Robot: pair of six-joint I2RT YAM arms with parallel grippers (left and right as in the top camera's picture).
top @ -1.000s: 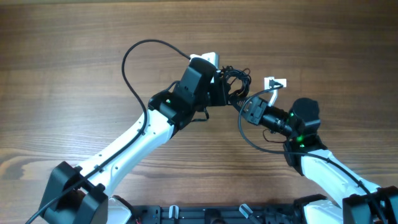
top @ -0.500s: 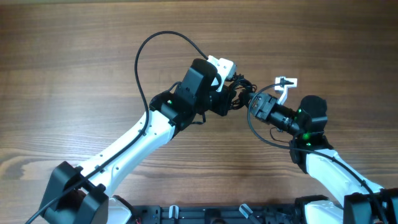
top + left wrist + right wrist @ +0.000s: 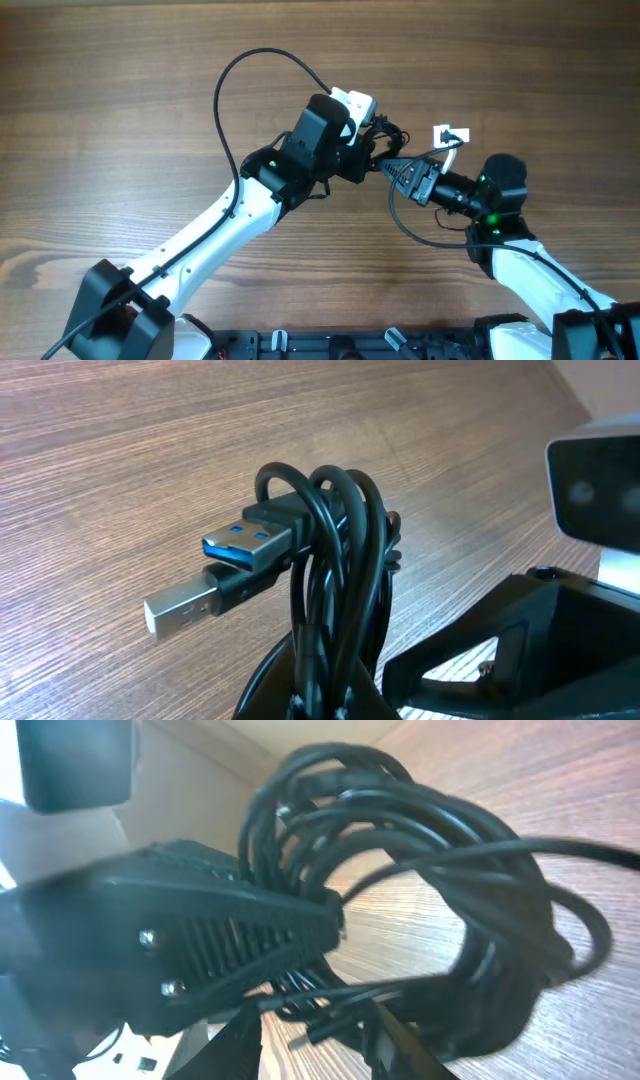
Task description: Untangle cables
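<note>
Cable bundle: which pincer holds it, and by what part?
The left pincer clamps the cable bundle around its coiled loops, below the plugs. The right pincer is part open right beside it.

We find no text, label, brand, number or sign that can be read in any view: not on the cables, not on either arm, and not on the worktop.

The cables run off the left wrist view's bottom edge, blur near the right wrist lens, and overhead lie largely hidden between left arm and right arm.
</note>
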